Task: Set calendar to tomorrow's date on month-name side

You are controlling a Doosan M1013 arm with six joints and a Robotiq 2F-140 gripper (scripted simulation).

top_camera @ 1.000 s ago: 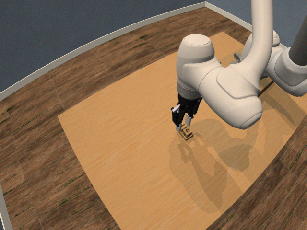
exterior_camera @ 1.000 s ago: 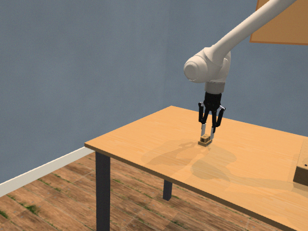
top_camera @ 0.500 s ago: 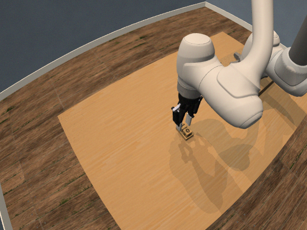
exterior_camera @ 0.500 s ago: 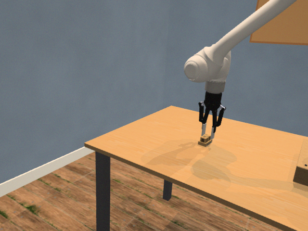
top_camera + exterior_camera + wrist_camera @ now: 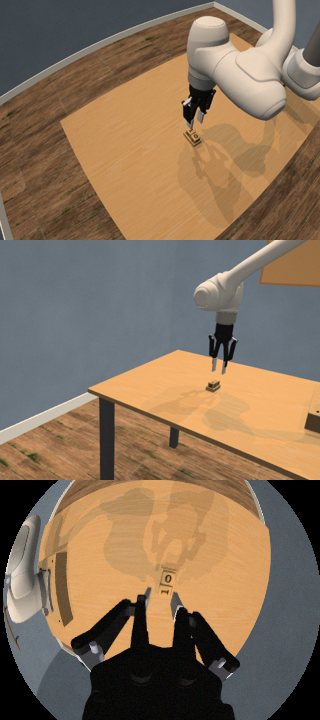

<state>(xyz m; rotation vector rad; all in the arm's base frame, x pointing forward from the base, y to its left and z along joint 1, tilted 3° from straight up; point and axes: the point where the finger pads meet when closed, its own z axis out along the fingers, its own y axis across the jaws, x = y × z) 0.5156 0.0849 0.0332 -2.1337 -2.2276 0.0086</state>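
Calendar waits under the jaws

The jaws hang released, holding nothing, right above the calendar (image 5: 213,385); its two cubes (image 5: 192,135) sit side by side.

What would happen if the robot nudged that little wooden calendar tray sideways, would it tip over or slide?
Probably slide: the tray looks low and sits flat on the table. The two cubes look like stiff wood, so they would hardly bend, though they stand taller and might jostle. The open gripper hangs above, touching nothing.
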